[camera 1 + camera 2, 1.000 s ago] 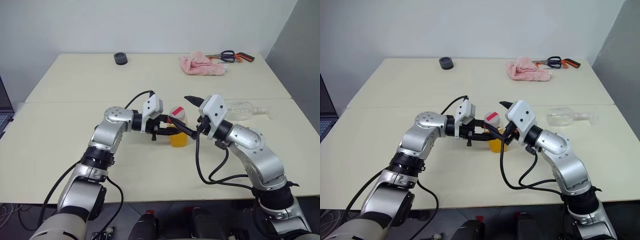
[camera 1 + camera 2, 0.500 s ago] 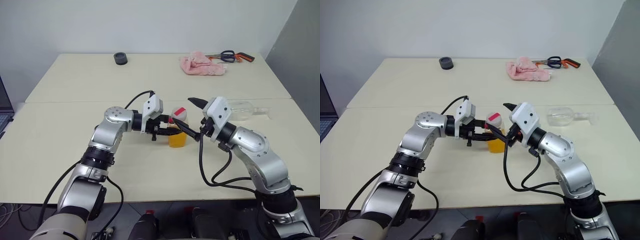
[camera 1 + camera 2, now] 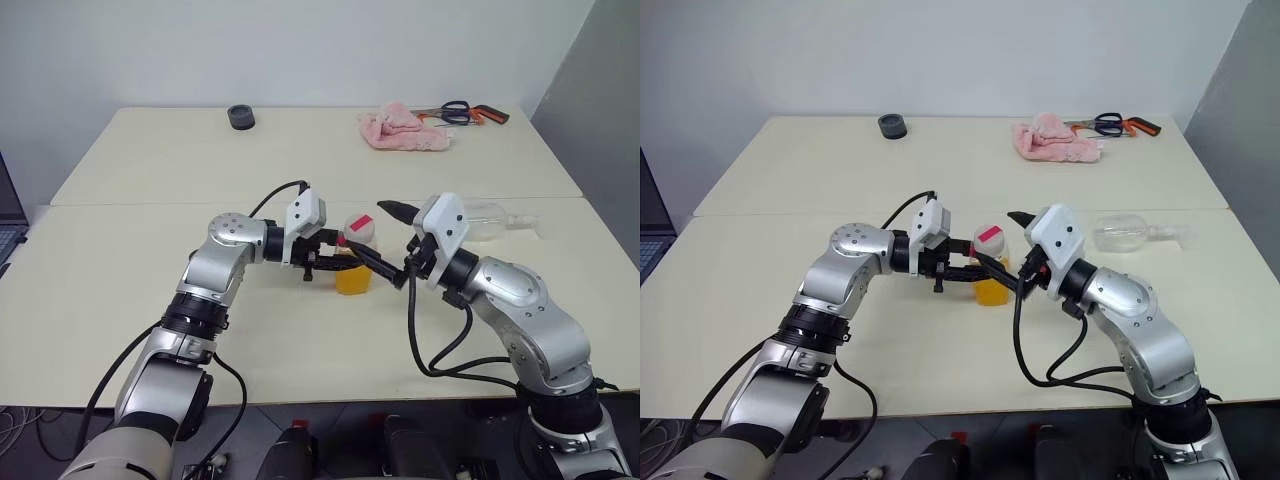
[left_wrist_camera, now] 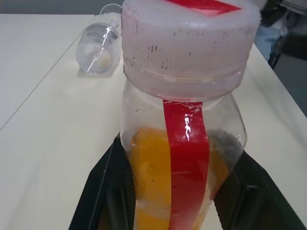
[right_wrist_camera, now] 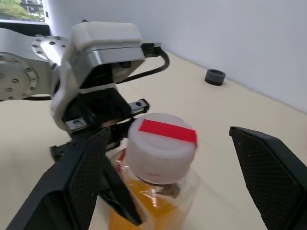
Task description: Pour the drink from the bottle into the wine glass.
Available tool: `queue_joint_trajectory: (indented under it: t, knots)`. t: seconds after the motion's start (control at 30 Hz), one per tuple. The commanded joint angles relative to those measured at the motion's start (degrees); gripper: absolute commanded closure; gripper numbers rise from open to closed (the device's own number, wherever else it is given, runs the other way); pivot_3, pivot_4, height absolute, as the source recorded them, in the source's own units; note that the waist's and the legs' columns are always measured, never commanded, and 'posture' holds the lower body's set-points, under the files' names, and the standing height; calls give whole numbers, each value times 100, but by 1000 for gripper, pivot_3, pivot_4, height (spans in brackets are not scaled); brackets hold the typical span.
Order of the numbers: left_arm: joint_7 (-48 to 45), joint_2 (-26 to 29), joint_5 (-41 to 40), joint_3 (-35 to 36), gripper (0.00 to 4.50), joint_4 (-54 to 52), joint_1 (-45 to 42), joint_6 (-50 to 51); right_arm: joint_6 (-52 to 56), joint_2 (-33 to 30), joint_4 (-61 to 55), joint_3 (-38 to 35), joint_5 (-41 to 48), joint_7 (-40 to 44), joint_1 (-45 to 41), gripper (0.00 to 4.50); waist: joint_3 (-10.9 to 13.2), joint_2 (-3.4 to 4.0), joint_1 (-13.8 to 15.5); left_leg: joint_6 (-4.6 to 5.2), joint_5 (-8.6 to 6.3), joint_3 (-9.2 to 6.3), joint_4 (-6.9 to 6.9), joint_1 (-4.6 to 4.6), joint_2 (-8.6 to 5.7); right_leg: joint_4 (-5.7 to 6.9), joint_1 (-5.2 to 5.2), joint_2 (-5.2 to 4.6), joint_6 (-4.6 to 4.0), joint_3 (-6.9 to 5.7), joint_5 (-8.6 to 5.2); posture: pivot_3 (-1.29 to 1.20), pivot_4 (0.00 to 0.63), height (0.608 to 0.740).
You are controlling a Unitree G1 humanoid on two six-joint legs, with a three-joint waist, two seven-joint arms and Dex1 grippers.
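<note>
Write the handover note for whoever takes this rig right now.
Left tool: shut on the bottle, upright on the table.
Right tool: open, its fingers either side of the cap, not gripping it.
Wine glass: lying on its side on the table beyond the right arm, empty.
Done: bottle grasped. The drink is all in the bottle.
Left: take the cap off, stand the glass up, pour.

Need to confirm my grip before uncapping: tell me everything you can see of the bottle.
The bottle is small, clear plastic, with a red stripe down its side and a white cap bearing a red patch, still on. Orange drink fills its lower part. It stands upright on the table, the left gripper shut around its body. The right gripper is open either side of the cap.
</note>
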Motion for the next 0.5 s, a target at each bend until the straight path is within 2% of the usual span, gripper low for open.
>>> queue_joint_trajectory:
  t: [0.03,0.2,0.5]
  knots:
    - [319,-187,-207,350,2811,10,-46,-174,107,-11,-293,-58,199,20,8,261,0,0,7,0,0,-1,0,0,0,0,1,0,0,0,0,0,150,740]
    - [455,-344,-380,490,2822,-38,249,-75,-10,-49,-249,42,11,-59,-56,261,0,0,-1,1,-1,1,1,1,1,-1,2,0,1,-1,0,0,150,740]
    - [275,-199,-299,336,2830,-129,444,-121,-375,183,229,463,-595,-272,-411,261,-1,0,-1,1,-1,2,2,3,1,0,3,1,4,-1,2,0,150,740]
